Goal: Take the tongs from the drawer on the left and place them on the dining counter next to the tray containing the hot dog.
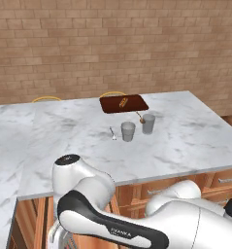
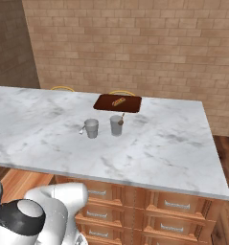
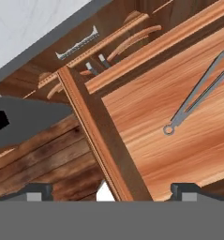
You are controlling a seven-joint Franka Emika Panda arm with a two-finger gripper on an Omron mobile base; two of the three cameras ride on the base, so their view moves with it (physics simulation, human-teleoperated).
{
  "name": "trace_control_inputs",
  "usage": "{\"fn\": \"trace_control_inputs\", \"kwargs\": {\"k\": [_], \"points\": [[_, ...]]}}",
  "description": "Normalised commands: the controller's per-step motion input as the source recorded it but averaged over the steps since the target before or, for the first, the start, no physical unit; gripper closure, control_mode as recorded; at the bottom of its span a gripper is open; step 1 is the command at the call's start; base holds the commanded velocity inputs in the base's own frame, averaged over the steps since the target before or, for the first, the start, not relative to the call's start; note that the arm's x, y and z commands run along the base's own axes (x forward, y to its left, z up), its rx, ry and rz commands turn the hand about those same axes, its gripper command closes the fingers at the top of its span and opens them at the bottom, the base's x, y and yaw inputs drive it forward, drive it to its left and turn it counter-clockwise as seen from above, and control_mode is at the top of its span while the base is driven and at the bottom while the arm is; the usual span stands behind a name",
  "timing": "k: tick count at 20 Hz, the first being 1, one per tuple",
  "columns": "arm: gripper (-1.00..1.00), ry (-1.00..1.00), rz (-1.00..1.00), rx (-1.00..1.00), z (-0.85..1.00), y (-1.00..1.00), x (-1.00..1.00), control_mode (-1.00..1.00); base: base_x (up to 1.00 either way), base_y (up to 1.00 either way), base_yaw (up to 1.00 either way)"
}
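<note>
On the dining counter [image 2: 149, 143]: one tray [image 2: 117, 103], two cups [image 2: 91, 128].

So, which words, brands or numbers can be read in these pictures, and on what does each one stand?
"FRANKA": small white lettering on the arm's dark cover in the left base view; any further letters are too blurred to read.
No text can be read on the tray, the cups, the dining counter or the open drawer.

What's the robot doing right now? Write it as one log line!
stage: reaching into open drawer | pincer: open, empty | tongs: lying in drawer | tray with hot dog: on dining counter
</note>
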Motion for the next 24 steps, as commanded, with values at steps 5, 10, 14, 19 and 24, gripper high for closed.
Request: {"fn": "trace_control_inputs", "kwargs": {"k": [5, 10, 14, 19, 24], "points": [[-1.00, 0.00, -0.33, -0.09, -0.27, -0.02, 0.31, -1.00, 0.00, 0.00, 0.00], [-1.00, 0.00, -0.31, -0.06, -0.40, -0.42, 0.63, -1.00, 0.00, 0.00, 0.00], [-1.00, -0.03, -0.18, -0.04, -0.34, -0.08, 0.67, -1.00, 0.00, 0.00, 0.00], [-1.00, -0.05, -0.01, -0.02, -0.38, 0.00, 0.48, -1.00, 0.00, 0.00, 0.00], [-1.00, -0.07, -0.02, -0.10, -0.52, 0.00, 0.29, -1.00, 0.00, 0.00, 0.00]]}}
